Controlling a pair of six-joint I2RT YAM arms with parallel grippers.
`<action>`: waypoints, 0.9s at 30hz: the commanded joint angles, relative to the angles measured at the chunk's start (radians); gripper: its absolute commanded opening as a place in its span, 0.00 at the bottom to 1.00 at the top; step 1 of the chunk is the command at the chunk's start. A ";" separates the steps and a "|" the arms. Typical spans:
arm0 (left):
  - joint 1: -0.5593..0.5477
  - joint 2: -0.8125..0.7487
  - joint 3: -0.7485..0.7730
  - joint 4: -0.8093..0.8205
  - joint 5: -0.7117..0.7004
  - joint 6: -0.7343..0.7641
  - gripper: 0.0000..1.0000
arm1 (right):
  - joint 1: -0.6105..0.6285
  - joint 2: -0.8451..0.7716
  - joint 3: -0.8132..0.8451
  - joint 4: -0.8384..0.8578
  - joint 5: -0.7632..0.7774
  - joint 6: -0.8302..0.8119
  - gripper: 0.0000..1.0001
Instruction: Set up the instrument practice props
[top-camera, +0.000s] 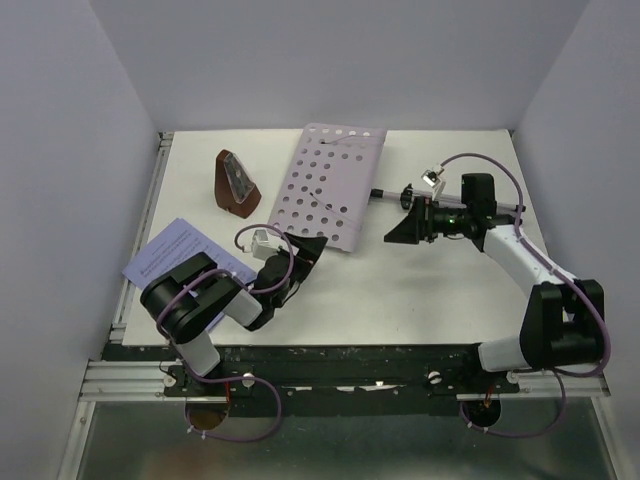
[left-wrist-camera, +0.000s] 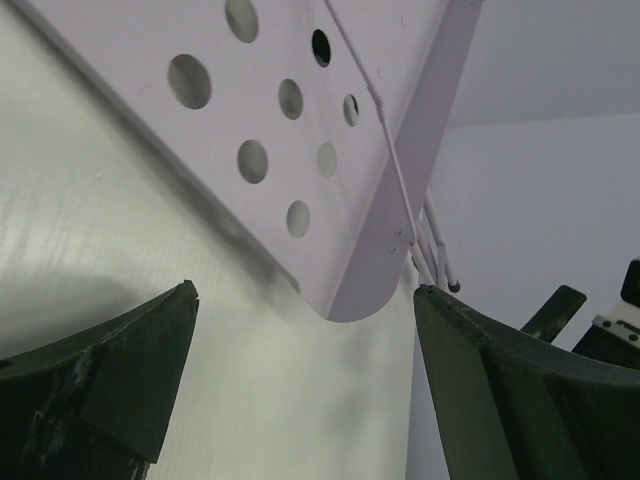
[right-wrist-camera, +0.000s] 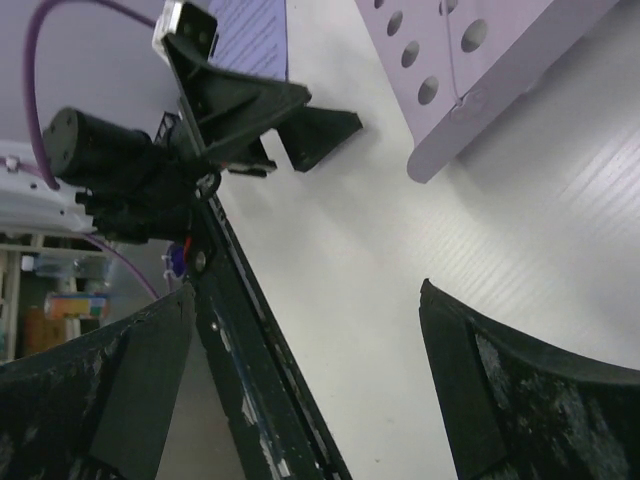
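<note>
A white table (top-camera: 440, 290), boxed in by pale walls on three sides, holds everything. The largest prop, the lilac perforated music stand (top-camera: 330, 190), lies flat at the centre rather than standing. Its thin metal pole (top-camera: 390, 193) runs off to the right, and the folded tripod legs (left-wrist-camera: 432, 245) show in the left wrist view. Lavender sheet-music pages (top-camera: 170, 250) lie at the near left, partly under the left arm and close to the table's left edge. The brown pyramid metronome (top-camera: 235, 185) sits just left of the stand, apart from it. The left gripper (top-camera: 303, 262) has its fingers spread wide and holds nothing. In its own camera the stand's rounded near corner (left-wrist-camera: 345, 300) sits just ahead of the gap, not yet inside it. The right gripper (top-camera: 398, 235) is likewise spread and empty, hovering just near of the pole. The step in hand looks like raising the stand, and nothing is yet gripped. The next move likely calls for one claw to close on the plate's rim or the pole, then tilt the stand upright. Open room lies front and right. The metronome and the back wall crowd the far left, so a wide swing there risks knocking it over.
</note>
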 joint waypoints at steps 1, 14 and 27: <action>-0.006 -0.042 -0.072 0.058 -0.052 -0.031 0.99 | 0.040 0.121 0.097 0.105 0.096 0.216 1.00; -0.006 -0.177 -0.133 -0.049 -0.046 0.005 0.99 | 0.161 0.465 0.257 0.192 0.454 0.625 1.00; -0.006 -0.099 -0.150 0.023 -0.031 -0.063 0.99 | 0.201 0.625 0.254 0.534 0.455 0.802 0.88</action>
